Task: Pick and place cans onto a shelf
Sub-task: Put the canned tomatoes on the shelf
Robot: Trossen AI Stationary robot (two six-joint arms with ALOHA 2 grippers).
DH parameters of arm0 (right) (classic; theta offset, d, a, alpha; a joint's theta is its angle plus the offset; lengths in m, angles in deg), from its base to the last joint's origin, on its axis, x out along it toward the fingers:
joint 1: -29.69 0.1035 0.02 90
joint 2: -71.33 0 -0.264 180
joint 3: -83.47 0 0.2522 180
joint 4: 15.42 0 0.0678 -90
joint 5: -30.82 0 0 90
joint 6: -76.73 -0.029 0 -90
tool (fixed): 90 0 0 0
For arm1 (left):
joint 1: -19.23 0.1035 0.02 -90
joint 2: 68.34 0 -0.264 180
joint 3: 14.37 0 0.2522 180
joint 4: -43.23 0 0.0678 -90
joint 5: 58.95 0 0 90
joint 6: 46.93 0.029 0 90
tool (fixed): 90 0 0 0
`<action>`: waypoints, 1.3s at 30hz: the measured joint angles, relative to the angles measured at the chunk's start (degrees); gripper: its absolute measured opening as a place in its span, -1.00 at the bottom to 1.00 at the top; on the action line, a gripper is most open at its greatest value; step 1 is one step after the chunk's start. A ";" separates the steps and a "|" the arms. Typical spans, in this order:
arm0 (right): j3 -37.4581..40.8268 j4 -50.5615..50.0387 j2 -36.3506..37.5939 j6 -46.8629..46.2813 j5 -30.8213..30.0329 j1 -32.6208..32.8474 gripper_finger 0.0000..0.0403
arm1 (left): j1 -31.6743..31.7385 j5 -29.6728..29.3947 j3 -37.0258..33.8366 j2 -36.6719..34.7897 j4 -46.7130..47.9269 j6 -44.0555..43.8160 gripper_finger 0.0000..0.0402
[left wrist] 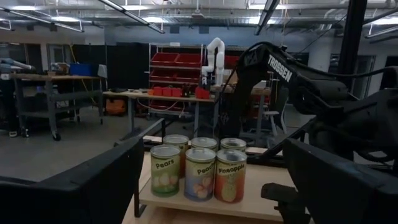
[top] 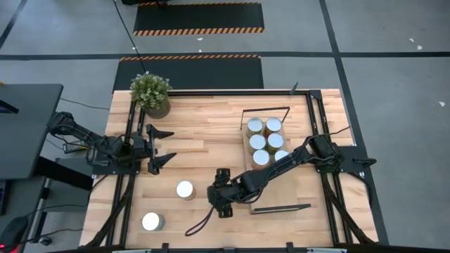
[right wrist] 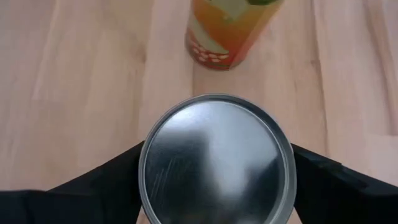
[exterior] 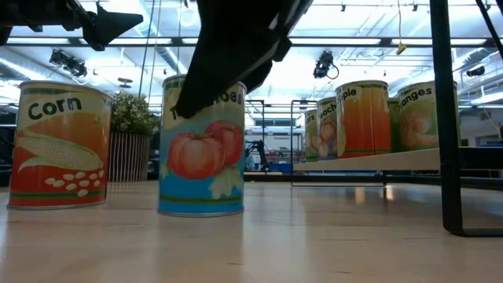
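A tomato can [top: 185, 190] stands upright on the table, and a corn can [top: 152, 222] stands to its left. Several cans [top: 266, 140] stand on the light-wood shelf [top: 295, 190] at the right; they also show in the left wrist view [left wrist: 200, 171]. My right gripper [top: 214, 191] reaches in from the right. It is open, with its fingers on either side of the tomato can's top [right wrist: 216, 158]. My left gripper [top: 163, 146] is open and empty over the table's left part, pointing toward the shelf. My right gripper's fingers [right wrist: 106, 180] stand at two opposite sides of the tomato can, just under its top rim [right wrist: 144, 155]. I cannot tell whether they touch it. They come slanting down from the table's right. The can [exterior: 201, 149] stands upright with its base on the table.
A potted plant [top: 150, 91] stands at the far left corner. The corn can [exterior: 59, 145] is close to the tomato can on its left. Black wire frames [top: 266, 111] stand at the shelf's two short ends. Bare tabletop lies between the left gripper and the shelf.
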 joint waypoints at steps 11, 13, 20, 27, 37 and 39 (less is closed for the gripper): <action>-0.15 -5.48 5.60 0.05 -0.72 -0.41 0.68 | 0.00 -0.02 0.00 0.00 0.28 -0.09 0.94; -0.15 -8.67 8.26 -1.03 -2.15 -0.04 0.68 | 0.00 0.00 0.00 0.00 0.29 -0.10 0.94; 2.20 -22.38 17.37 -11.21 -8.54 3.81 0.65 | 0.00 0.00 0.00 0.00 0.65 -0.48 0.94; 15.70 -21.89 27.73 -22.65 -9.29 7.70 0.68 | 0.00 0.00 0.00 0.00 0.65 -1.59 0.94; 29.01 -21.67 38.16 -35.55 -4.08 9.84 0.68 | 0.00 -1.54 0.02 0.02 -2.36 1.99 0.94; 30.38 -22.60 39.69 -37.86 -4.31 10.87 0.68 | 0.02 -1.64 0.02 0.00 -3.06 3.39 0.94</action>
